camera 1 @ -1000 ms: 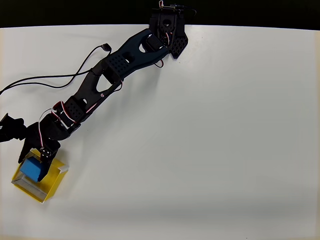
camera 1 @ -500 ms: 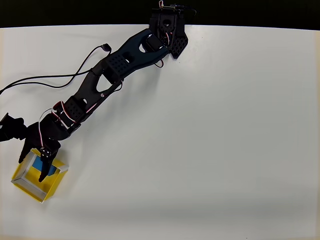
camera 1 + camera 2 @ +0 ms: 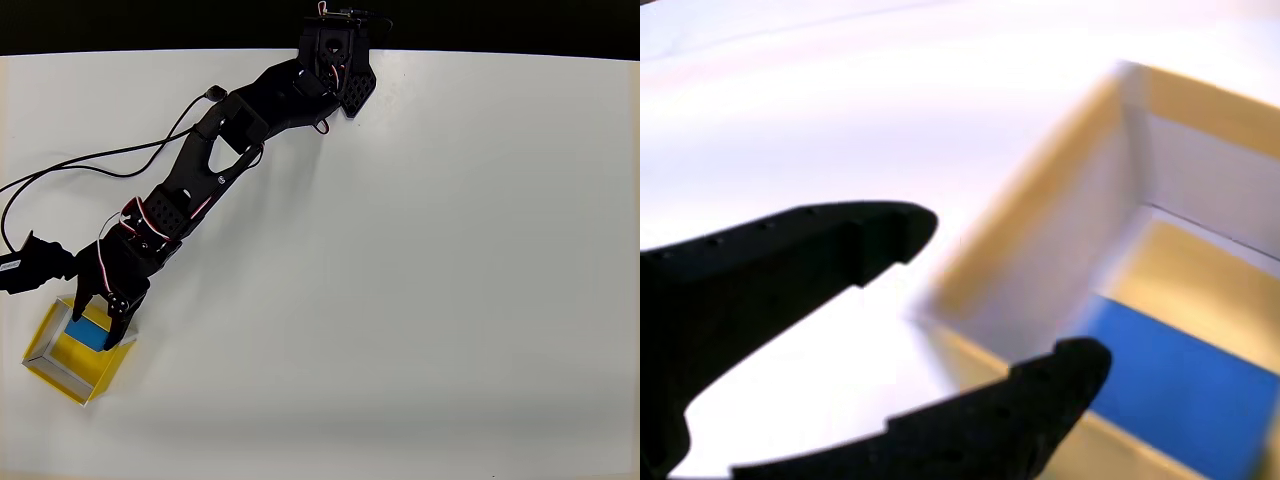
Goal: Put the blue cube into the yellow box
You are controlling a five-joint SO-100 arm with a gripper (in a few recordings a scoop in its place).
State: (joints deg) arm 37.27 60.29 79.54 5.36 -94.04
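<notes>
Gripper (image 3: 92,325) spread wide, nothing between the fingers, nothing gripped. Hangs over the upper edge of the box (image 3: 48,368) in the overhead view, one fingertip (image 3: 75,310) at the upper rim, the other (image 3: 112,337) over the right wall near the upper right corner. Cube (image 3: 88,334) just below and between the fingertips, lying inside the box against its upper wall, loose from both fingers. Yellow floor bare below and left of the cube.

In the wrist view, gripper (image 3: 1010,290) again well apart: upper finger (image 3: 790,270) over bare table (image 3: 790,120), lower finger (image 3: 1020,400) crossing the near wall of the box (image 3: 1040,250). Cube (image 3: 1180,380) to the right of the lower fingertip, down on the box floor, one blue face showing. Whether that fingertip touches the rim cannot be told; picture blurred there.

Black arm (image 3: 210,170) running up and right from the gripper to its base at the table's far edge.
</notes>
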